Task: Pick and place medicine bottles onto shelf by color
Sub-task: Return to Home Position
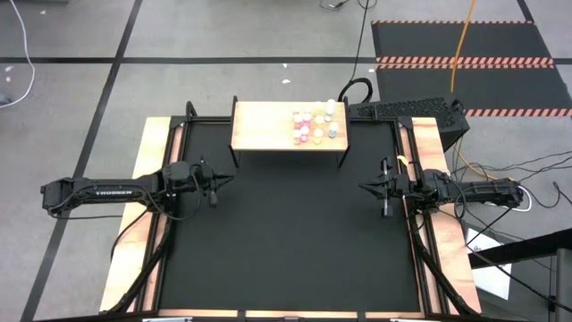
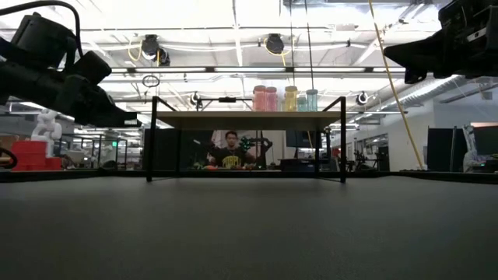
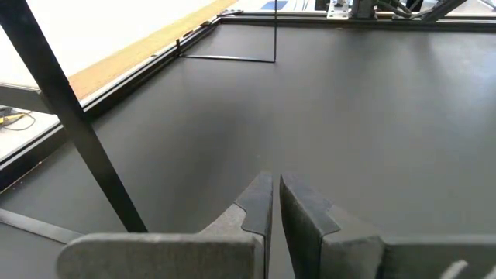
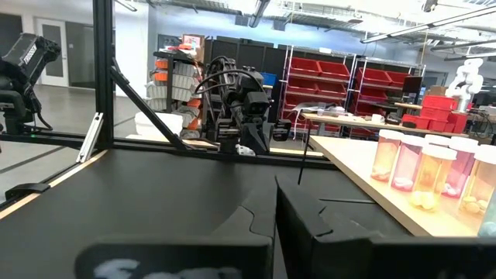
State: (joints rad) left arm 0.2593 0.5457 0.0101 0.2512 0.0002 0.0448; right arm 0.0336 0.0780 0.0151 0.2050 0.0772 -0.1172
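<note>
Several small medicine bottles (image 1: 315, 124) with white caps and pink, yellow and teal bodies stand upright in a cluster on the right part of the tan wooden shelf (image 1: 259, 125), which stands on thin black legs at the mat's far edge. They also show in the low view (image 2: 284, 99) and the right wrist view (image 4: 426, 170). My left gripper (image 1: 225, 179) is shut and empty above the mat's left side. My right gripper (image 1: 362, 188) is shut and empty above the mat's right side.
The black mat (image 1: 286, 233) covers the table between both arms. A black frame (image 1: 407, 143) runs along the table's sides. A person (image 2: 229, 152) sits beyond the table, seen under the shelf. A black box-like object lies behind the shelf's right end.
</note>
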